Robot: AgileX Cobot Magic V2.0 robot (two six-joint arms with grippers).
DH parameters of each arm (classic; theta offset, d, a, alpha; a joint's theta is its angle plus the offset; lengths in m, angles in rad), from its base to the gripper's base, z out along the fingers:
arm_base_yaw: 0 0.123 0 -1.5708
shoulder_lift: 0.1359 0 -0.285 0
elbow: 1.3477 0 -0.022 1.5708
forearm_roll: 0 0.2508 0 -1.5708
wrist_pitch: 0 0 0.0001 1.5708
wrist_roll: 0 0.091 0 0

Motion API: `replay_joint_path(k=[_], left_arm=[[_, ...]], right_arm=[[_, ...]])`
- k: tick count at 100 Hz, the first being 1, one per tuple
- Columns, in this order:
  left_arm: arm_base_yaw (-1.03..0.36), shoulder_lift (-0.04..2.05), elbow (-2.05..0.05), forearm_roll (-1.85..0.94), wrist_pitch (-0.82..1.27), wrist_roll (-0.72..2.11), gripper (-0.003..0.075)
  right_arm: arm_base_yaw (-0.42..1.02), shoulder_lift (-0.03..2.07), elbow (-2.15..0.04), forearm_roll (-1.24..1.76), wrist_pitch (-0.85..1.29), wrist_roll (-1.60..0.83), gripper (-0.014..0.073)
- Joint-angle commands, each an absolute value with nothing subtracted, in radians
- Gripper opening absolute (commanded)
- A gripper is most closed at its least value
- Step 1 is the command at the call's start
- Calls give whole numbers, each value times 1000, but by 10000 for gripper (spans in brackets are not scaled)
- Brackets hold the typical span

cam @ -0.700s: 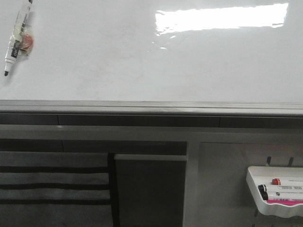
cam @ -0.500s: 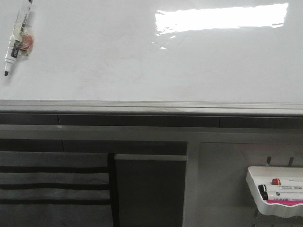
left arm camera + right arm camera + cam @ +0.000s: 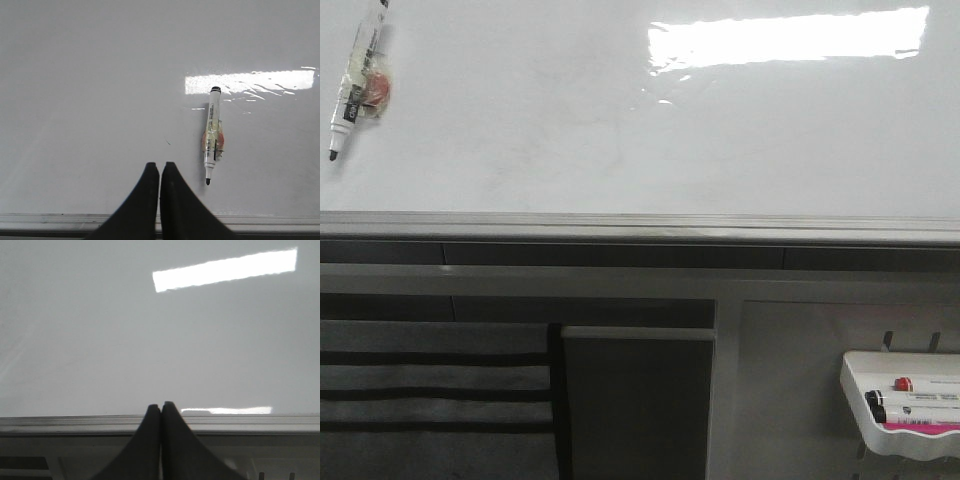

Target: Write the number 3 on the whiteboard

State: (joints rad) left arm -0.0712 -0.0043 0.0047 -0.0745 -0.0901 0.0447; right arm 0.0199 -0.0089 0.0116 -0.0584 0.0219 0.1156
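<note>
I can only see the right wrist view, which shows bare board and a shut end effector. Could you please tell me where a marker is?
Observer: One marker sits on the whiteboard, far left in the front view, with its tip pointing down.
Operator: Thank you. Is the left end effector holding it?
Observer: No. The left end effector is shut and empty, and the marker lies apart from it on the board.
Operator: Are there any spares?
Observer: Yes, a white tray low on the right in the front view holds more markers.
</note>
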Motion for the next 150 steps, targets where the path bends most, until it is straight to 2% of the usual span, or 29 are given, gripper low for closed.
replay_joint_path(k=[1,124,135,150], left_arm=[[-71,-9,13,-75,-162,38,-20],[-71,-9,11,-68,-190,38,-20],[-71,-7,-24,-70,-177,38,-20],[-71,31,-171,-104,-8,35,-20]], right_arm=[[23,-23,36,-69,-61,109,-68],[23,-23,28,-33,-81,111,-68],[23,-23,-22,10,-27,111,-68],[23,13,-165,12,127,111,-68]])
